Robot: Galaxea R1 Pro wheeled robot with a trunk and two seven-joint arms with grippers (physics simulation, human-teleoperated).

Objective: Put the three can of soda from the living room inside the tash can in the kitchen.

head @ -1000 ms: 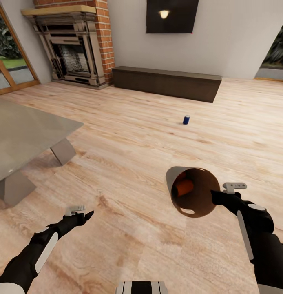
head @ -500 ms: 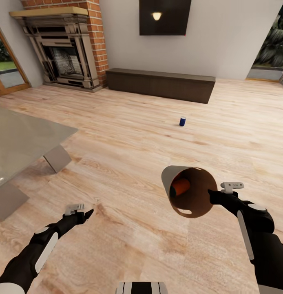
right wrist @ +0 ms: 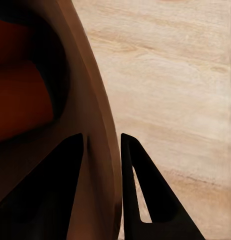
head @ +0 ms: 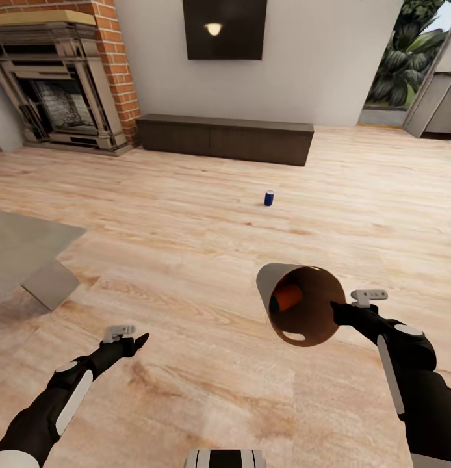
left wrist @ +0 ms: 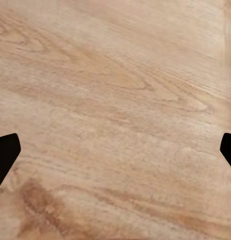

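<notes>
My right gripper is shut on the rim of the tash can, which hangs tilted with its coppery mouth toward the camera. An orange can of soda lies inside it. The right wrist view shows the fingers pinching the bin wall, with the orange can in shadow inside. A dark blue can of soda stands upright on the wood floor ahead, in front of the long dark cabinet. My left gripper hovers low over the floor; the left wrist view shows its fingertips wide apart, open and empty.
This is the living room: brick fireplace at far left, wall TV, long dark low cabinet along the back wall. A corner of the stone coffee table juts in at left. An opening with plants lies far right.
The whole view has swung right: fireplace, table and blue can have slid left in the picture and a doorway appears at far right. Both arms and the bin hold their pose.
</notes>
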